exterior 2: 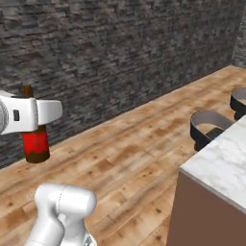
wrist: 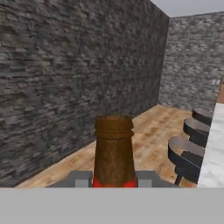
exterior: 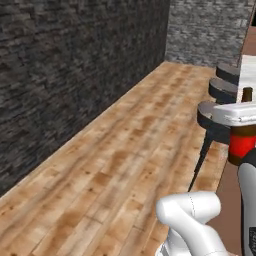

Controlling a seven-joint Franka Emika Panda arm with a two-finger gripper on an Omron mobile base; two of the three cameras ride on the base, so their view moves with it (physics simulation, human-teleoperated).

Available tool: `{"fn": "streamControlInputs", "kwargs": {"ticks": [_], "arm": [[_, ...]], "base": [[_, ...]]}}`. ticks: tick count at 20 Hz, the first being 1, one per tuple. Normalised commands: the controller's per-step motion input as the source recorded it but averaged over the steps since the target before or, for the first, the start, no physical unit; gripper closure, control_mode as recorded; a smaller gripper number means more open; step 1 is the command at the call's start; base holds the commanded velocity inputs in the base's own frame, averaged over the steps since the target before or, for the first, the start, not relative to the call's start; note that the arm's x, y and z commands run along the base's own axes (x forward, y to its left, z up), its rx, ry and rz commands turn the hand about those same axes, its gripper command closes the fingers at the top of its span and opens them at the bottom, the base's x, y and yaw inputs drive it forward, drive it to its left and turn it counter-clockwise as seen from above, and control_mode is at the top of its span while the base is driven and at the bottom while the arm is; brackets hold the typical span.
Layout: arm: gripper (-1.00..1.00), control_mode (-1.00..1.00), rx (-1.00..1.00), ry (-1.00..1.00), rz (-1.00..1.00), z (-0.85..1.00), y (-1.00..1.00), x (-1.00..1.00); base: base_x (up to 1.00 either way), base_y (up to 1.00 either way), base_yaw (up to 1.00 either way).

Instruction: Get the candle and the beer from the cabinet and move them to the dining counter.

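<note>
The beer (exterior 2: 36,144) is seen held in the end effector (exterior 2: 36,115), which is closed about the bottle's upper part; in the right base view this pair is found at the left edge of the frame, clear of the wooden floor (exterior 2: 134,153), with the red label and brown base hanging below the white hand and only the tip of the neck showing above it. The bottle's shoulder is covered by the hand and cannot be examined. In the left base view the same bottle (exterior: 242,145) is recorded at the right edge of the frame, partly cut off by the border, its neck tip visible above the white hand and its red label below. In the hand view the brown neck (wrist: 113,151) is seen upright at lower centre, with the grey fingers (wrist: 78,179) pressed against it at either side; the label there is reduced to a thin red strip at the bottom. The dining counter, hereafter the table (exterior 2: 226,163), is observed at the lower right of the right base view, its marble top and brown side cut off by the frame edge. Dark stools (exterior 2: 209,126) are noted just beside the table; their legs are largely hidden. A dark stone wall (exterior 2: 120,53) is recorded across the upper part of the frame.
</note>
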Motion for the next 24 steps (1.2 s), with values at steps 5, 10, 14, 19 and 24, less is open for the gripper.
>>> {"fn": "streamControlInputs", "kwargs": {"ticks": [5, 10, 14, 19, 24], "arm": [[1.0, 1.0, 0.0, 0.0, 0.0, 0.0, 0.0, 0.0], [1.0, 1.0, 0.0, 0.0, 0.0, 0.0, 0.0, 0.0], [1.0, 1.0, 0.0, 0.0, 0.0, 0.0, 0.0, 0.0], [1.0, 1.0, 0.0, 0.0, 0.0, 0.0, 0.0, 0.0], [1.0, 1.0, 0.0, 0.0, 0.0, 0.0, 0.0, 0.0]], "base": [[0.44, 0.79, -0.72], [0.22, 0.65, -0.79], [0.13, 0.59, -0.81], [0.12, 0.6, -0.81], [0.04, 0.75, -0.74]]}}
